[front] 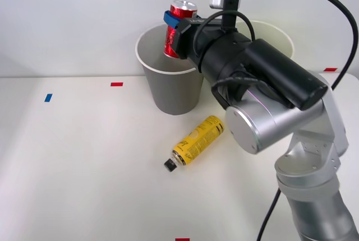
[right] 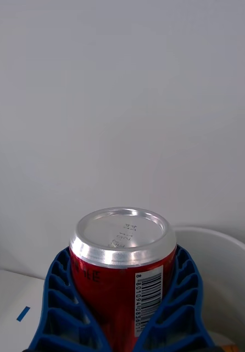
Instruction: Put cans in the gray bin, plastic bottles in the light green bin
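While my right gripper pinches the short red drink can with silver ends between its blue ribbed fingers, I hold it raised in the air over the round tapered gray plastic bin with the white rim, so the step in hand is the drop of the can, and I judge it close to done. In my wrist view the fingers hug both sides of the can, its silver end is turned toward the camera, and a white rim curves just past it on one side, though I cannot tell from that view alone which bin it belongs to. From the front view the can sits slightly tilted, over the right part of the gray bin's opening, with its lower end dipping into it. The light yellow-green bin with its pale inside stands just behind my forearm, beside the gray one. The slim plastic bottle with the yellow label and black cap lies on its side on the white table, below and nearer than my gripper, apart from both bins. Next I need the can fully over the gray opening, then spread my fingers to release it; the bottle remains to be fetched afterward.
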